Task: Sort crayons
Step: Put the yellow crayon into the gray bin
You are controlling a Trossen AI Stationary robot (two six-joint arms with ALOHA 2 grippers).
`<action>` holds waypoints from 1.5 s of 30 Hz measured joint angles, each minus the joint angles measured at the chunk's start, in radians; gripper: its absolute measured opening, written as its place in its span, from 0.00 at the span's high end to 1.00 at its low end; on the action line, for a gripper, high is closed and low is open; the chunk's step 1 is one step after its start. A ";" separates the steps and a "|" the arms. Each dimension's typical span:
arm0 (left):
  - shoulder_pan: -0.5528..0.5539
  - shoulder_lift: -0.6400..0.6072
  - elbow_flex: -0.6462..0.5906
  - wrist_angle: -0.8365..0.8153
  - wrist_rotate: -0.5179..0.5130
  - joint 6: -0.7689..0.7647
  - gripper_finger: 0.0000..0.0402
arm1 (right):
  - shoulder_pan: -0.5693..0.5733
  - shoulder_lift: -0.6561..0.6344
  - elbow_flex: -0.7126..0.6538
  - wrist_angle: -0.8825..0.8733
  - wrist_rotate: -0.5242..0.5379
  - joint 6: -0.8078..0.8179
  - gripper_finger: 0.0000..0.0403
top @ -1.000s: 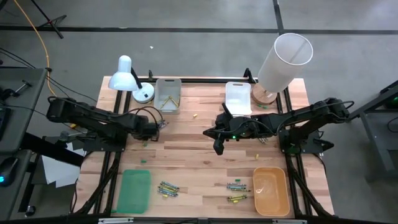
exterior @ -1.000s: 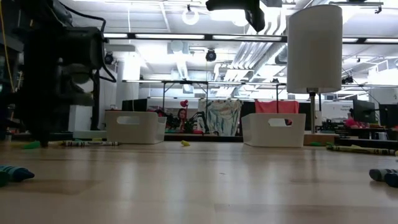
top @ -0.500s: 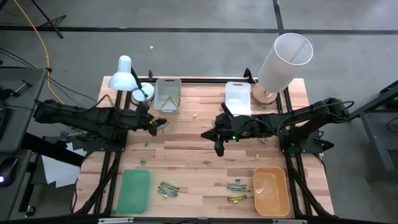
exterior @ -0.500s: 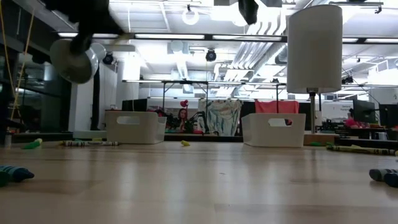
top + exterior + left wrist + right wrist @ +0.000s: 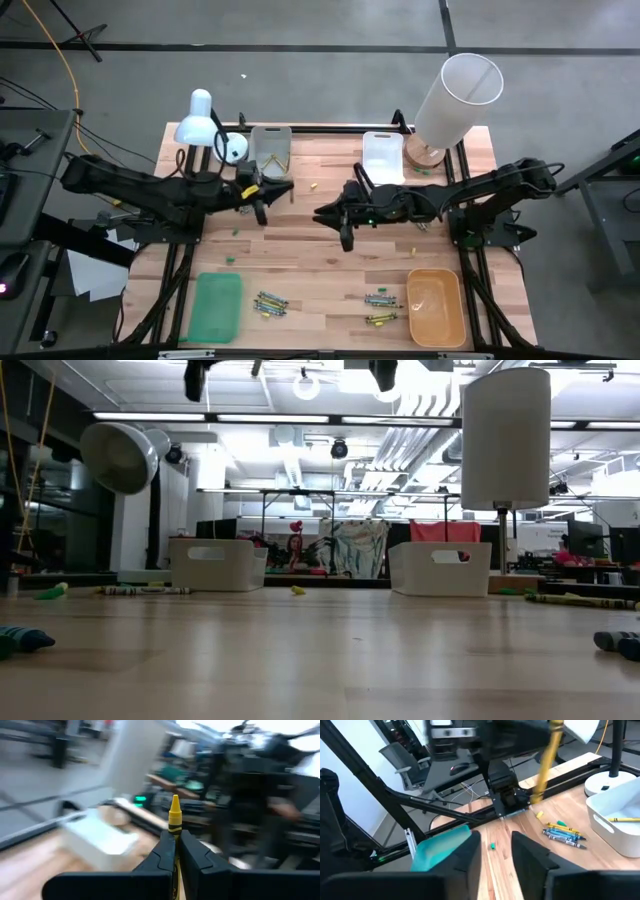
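We see a counter (image 5: 310,250) of pale wood planks, smooth with a soft sheen. White bins (image 5: 383,157) look like matt plastic; green tray (image 5: 217,306) and orange tray (image 5: 435,306) plastic too. Left tool (image 5: 175,851) is matt black, clamped on a yellow crayon (image 5: 174,812) with paper wrap. Lamp shade (image 5: 457,97) matt white.

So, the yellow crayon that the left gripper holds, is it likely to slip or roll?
The yellow crayon looks stiff and light. The left gripper pinches it nearer the tip end, with the tip standing free, so it might pivot if bumped. Being round and thin, it would probably roll once laid on the table.
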 joint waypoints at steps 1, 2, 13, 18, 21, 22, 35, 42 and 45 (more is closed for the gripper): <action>0.009 -0.006 0.012 -0.048 -0.040 0.000 1.00 | 0.000 -0.005 0.000 -0.006 0.001 0.000 0.72; 0.020 -0.008 0.027 -0.098 -0.073 -0.001 1.00 | 0.000 -0.011 0.000 -0.012 0.001 0.000 0.70; 0.373 0.208 0.273 -0.764 -0.045 -0.212 1.00 | 0.007 -0.069 0.000 -0.092 0.003 0.008 0.67; 0.523 0.399 0.340 -0.938 -0.001 -0.190 1.00 | 0.021 -0.071 0.000 -0.106 0.006 0.028 0.67; 0.578 0.485 0.341 -0.943 0.039 -0.191 1.00 | 0.033 -0.071 0.000 -0.104 0.035 0.027 0.67; 0.591 0.509 0.341 -0.942 0.053 -0.192 1.00 | 0.037 -0.071 0.000 -0.106 0.047 0.027 0.67; 0.666 0.633 0.341 -0.941 0.208 -0.179 0.83 | 0.053 -0.071 0.000 -0.106 0.094 0.027 0.67; 0.671 0.530 0.341 -0.930 0.242 -0.166 0.64 | 0.048 -0.071 0.000 -0.106 0.094 0.019 0.67; 0.659 0.455 0.341 -0.908 0.301 -0.176 0.59 | 0.046 -0.071 0.000 -0.110 0.094 0.004 0.67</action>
